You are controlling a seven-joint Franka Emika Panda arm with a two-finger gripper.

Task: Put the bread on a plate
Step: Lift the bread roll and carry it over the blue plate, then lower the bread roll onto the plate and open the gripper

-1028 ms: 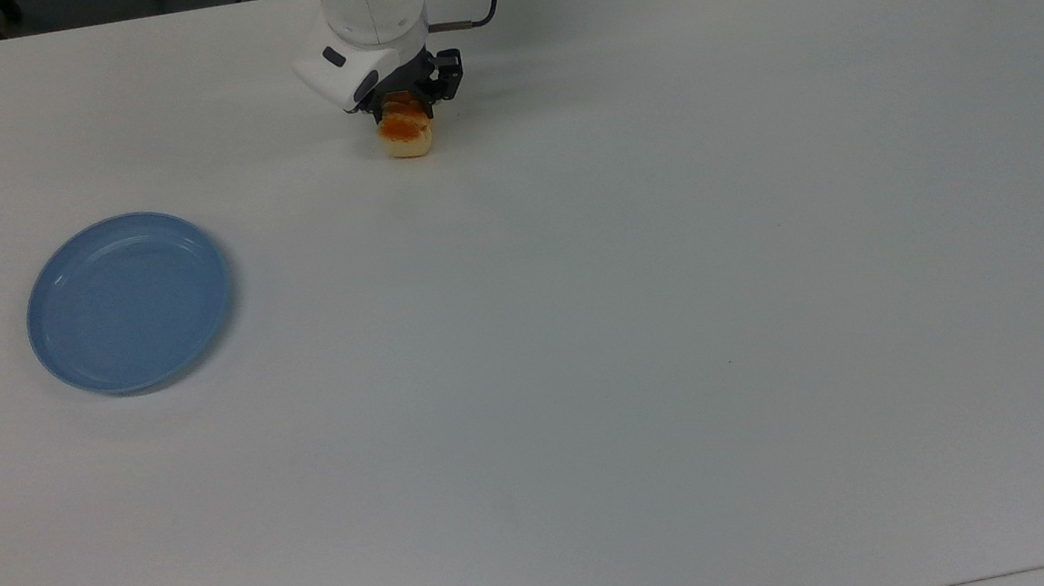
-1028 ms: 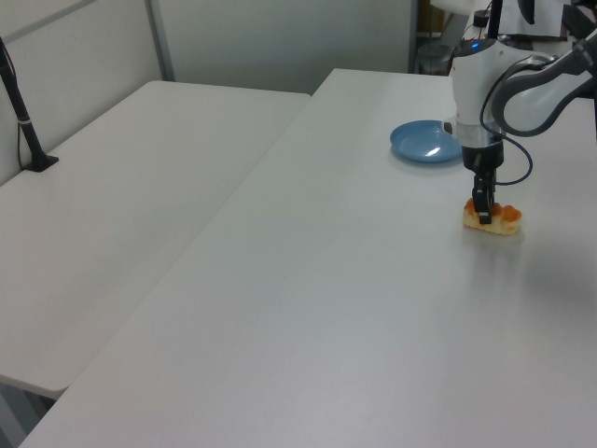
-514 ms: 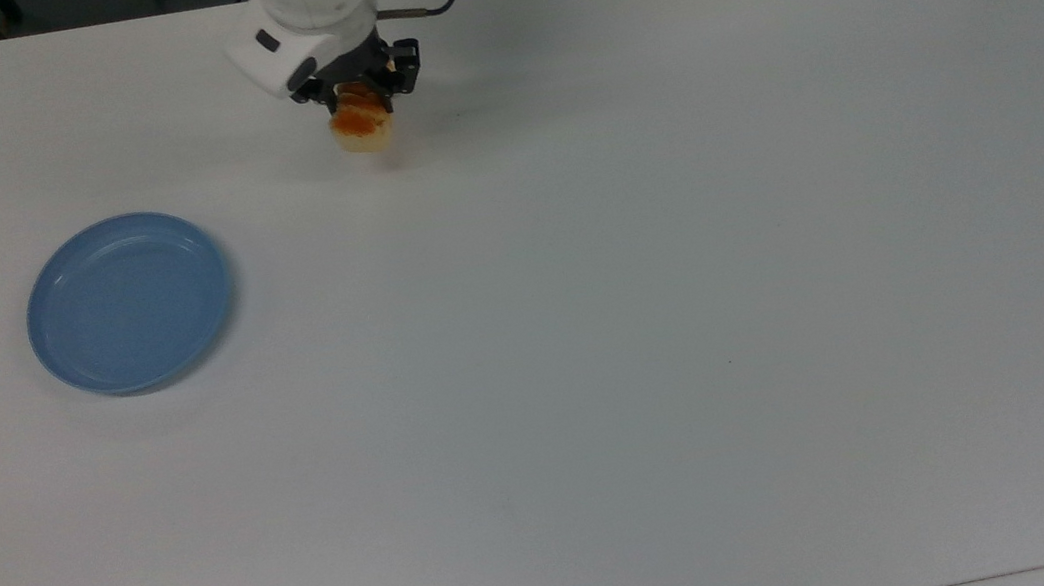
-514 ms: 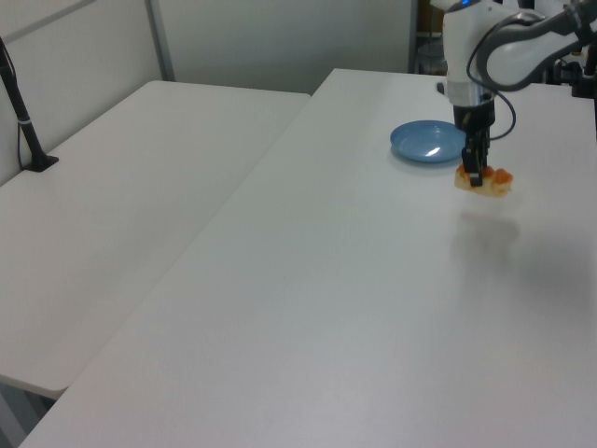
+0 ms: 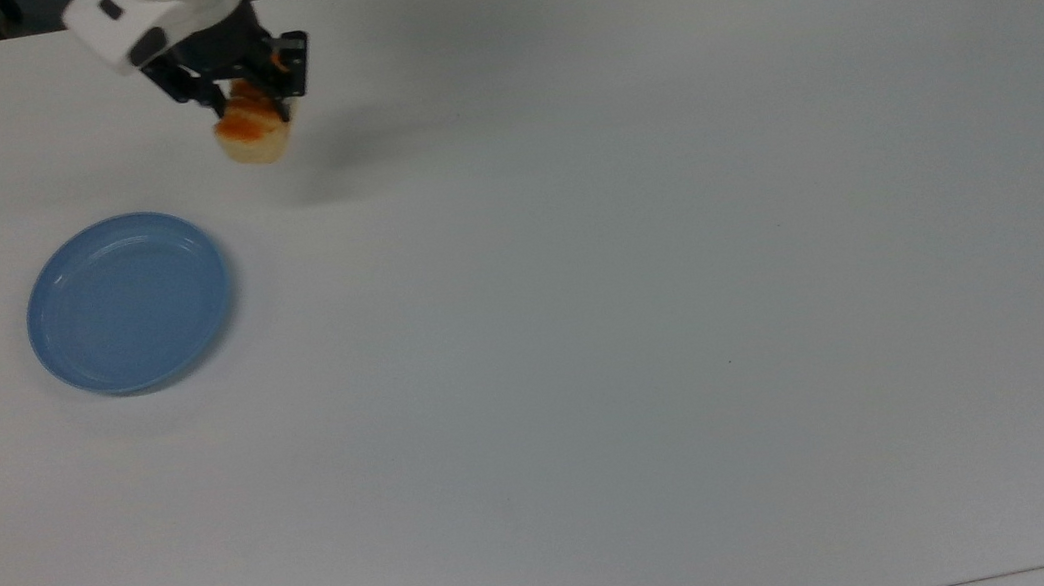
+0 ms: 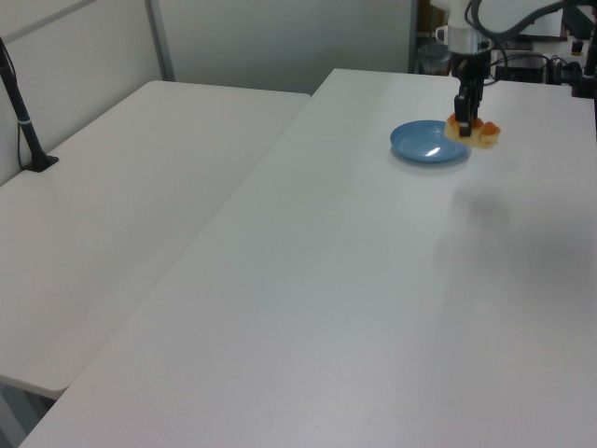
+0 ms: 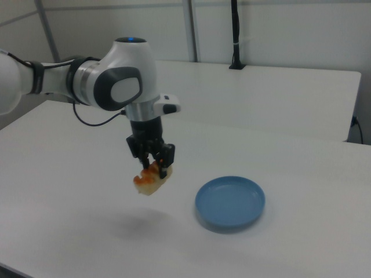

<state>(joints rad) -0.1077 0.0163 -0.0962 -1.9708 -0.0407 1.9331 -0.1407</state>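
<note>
White table [image 5: 646, 317] (plain); grey partition walls [image 7: 278, 29].

You see gripper [image 6: 464, 117] clamped on bread [image 6: 473, 133], loaf hanging clear above white table [image 6: 373, 280]. Bread overlaps blue plate's [image 6: 424, 145] edge at left view's right. Bread's shadow lies on table nearer you. Black post [image 6: 23, 121] stands far left.

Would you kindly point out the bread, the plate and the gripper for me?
bread [image 7: 148, 182], right view, pale side of the loaf.
plate [image 5: 121, 310], top view, bare blue middle.
gripper [image 7: 154, 167], right view, midway between fingertips.
</note>
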